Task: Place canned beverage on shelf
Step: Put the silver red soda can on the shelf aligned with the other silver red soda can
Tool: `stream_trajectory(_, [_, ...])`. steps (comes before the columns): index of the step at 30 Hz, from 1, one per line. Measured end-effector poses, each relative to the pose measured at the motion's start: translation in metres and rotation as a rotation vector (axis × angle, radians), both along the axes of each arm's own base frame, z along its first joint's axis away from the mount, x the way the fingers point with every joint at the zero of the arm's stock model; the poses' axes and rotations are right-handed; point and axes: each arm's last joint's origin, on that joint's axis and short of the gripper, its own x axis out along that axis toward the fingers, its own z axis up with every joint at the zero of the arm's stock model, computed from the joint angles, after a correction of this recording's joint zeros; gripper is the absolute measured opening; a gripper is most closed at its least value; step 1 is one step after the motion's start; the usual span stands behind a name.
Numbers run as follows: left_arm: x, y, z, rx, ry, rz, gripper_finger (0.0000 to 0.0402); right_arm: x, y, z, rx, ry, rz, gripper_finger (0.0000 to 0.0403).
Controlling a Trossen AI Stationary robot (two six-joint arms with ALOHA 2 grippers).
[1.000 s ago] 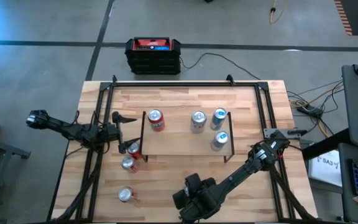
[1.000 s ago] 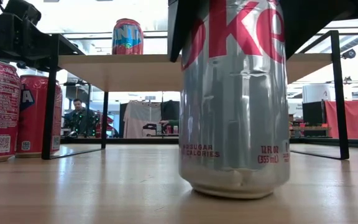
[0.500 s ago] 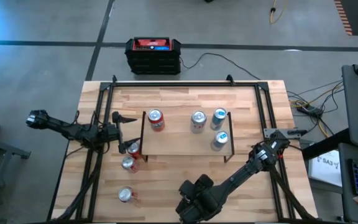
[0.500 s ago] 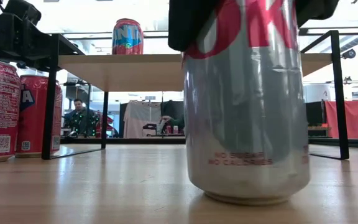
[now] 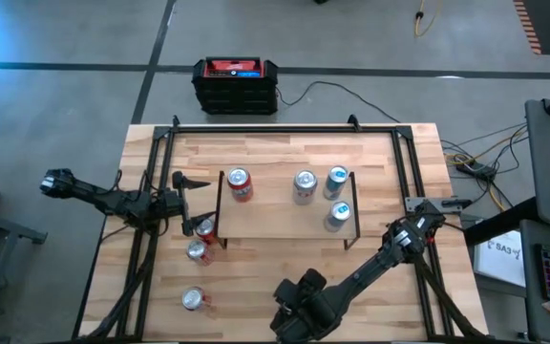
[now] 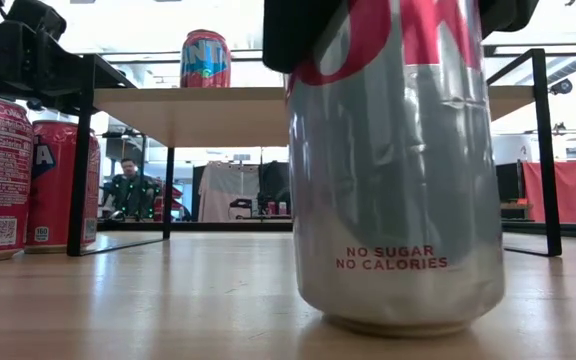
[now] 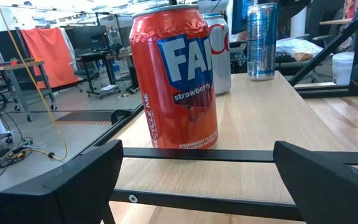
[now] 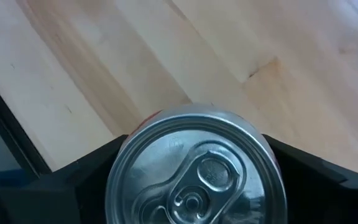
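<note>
At the table's (image 5: 285, 272) near edge, the right tool (image 5: 297, 311) sits over a silver can (image 6: 396, 170) standing on the table; its fingers flank the can's top, but whether they are gripping it I cannot tell. Three more cans (image 5: 197, 250) stand on the table toward its left edge. Farther back, the shelf (image 5: 285, 218) already carries four cans. The left tool (image 5: 187, 204), fingers spread wide and empty, waits at the shelf's left end. I'd judge the job roughly half done.
</note>
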Motion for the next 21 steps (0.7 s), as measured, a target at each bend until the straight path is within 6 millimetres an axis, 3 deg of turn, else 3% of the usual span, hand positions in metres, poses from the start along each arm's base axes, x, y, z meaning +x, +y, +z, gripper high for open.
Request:
stream_trajectory(11, [0.0000, 0.0000, 0.0000, 0.000, 0.000, 0.000, 0.0400, -0.0006, 0.0032, 0.0010, -0.028, -0.060, -0.040, 0.0361])
stream_trajectory(21, [0.0000, 0.0000, 0.0000, 0.000, 0.000, 0.000, 0.0400, -0.0055, 0.0061, 0.0006, 0.019, -0.079, -0.179, 0.0398])
